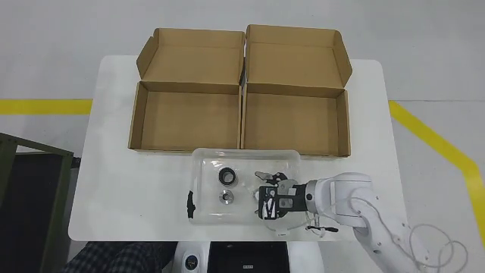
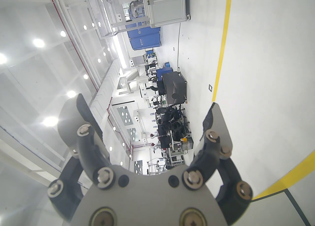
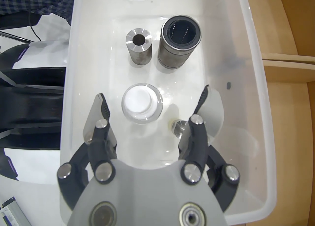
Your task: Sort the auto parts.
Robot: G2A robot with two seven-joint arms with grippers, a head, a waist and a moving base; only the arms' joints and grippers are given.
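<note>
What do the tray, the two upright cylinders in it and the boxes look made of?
Tray: translucent plastic, glossy; the table shows through its walls.
Smaller cylinder: bare grey metal, probably steel, with a machined, dull sheen.
Larger cylinder: metal shell, shiny at the rim; black liner inside, maybe plastic.
Boxes: matte brown cardboard with folded flaps.

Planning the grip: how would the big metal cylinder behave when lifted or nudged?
The big metal cylinder looks steel, so probably heavy. Its smooth wall may slip. Standing on end in the tub, it could tip, then roll.
</note>
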